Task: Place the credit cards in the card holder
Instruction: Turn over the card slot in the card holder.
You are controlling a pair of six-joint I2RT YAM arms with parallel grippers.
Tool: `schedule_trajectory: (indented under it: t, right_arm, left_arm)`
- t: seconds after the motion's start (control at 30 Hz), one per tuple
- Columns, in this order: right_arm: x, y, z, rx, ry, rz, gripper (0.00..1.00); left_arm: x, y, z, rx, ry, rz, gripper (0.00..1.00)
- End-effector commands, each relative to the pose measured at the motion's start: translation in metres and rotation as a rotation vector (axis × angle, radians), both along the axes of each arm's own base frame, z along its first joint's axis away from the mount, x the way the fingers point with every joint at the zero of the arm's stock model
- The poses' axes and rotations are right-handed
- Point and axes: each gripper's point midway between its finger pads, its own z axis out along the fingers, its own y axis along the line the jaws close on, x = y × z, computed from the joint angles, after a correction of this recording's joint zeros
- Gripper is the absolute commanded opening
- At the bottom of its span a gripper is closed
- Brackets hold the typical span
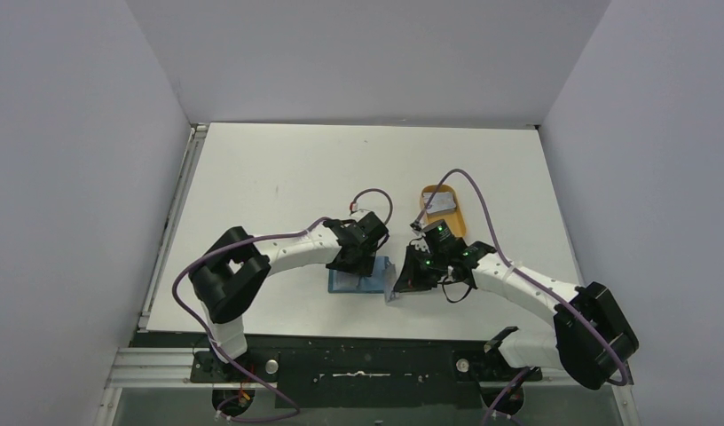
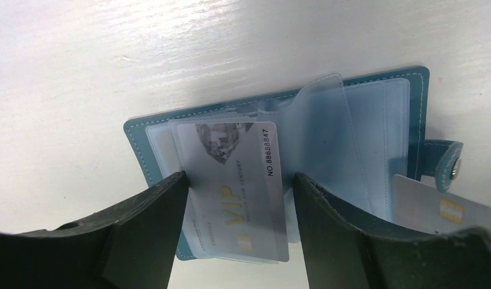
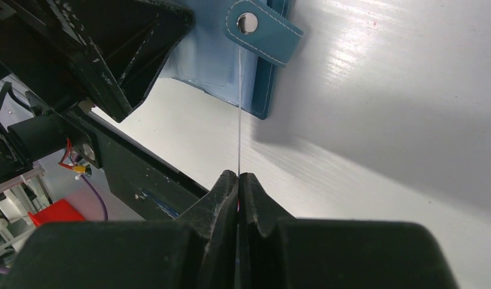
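The left gripper hangs jaws apart over a sleeved card in the open wallet, the right gripper just beside it pinches a second card seen only edge-on, and the orange tray beyond has blurred contents.

White table, plain pale walls, soft even light

The wallet lies open on the table, clear sleeves fanned. A VIP card (number along its right edge) sits between the gripper's parted fingers. A second card shows just beside the tab.
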Motion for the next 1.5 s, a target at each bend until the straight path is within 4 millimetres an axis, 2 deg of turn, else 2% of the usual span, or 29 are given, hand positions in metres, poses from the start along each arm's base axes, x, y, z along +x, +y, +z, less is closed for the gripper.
schedule_trajectory:
  t: [0.0, 0.27, 0.67, 0.9, 1.1, 1.3, 1.47]
  right_arm:
    - [0.028, 0.014, 0.039, 0.089, -0.142, -0.045, 0.0]
    - [0.026, 0.021, 0.039, 0.129, -0.112, -0.039, 0.0]
    - [0.007, 0.017, 0.004, 0.111, 0.023, -0.075, 0.0]
    - [0.006, 0.016, -0.003, 0.109, 0.042, -0.083, 0.0]
    - [0.009, 0.026, -0.005, 0.146, 0.056, -0.073, 0.0]
    - [0.018, 0.038, -0.003, 0.186, 0.047, -0.067, 0.0]
    - [0.022, 0.044, -0.003, 0.196, 0.041, -0.055, 0.0]
  left_arm:
    - [-0.014, 0.022, -0.025, 0.065, 0.071, 0.015, 0.61]
    - [-0.015, 0.022, -0.026, 0.058, 0.076, 0.019, 0.61]
    - [-0.015, 0.024, -0.026, 0.053, 0.077, 0.024, 0.6]
    - [-0.015, 0.025, -0.027, 0.05, 0.079, 0.03, 0.58]
    - [-0.015, 0.023, -0.025, 0.037, 0.08, 0.03, 0.57]
    - [-0.016, 0.018, -0.019, 0.007, 0.088, 0.025, 0.62]
    - [-0.015, 0.014, -0.003, -0.027, 0.076, 0.022, 0.75]
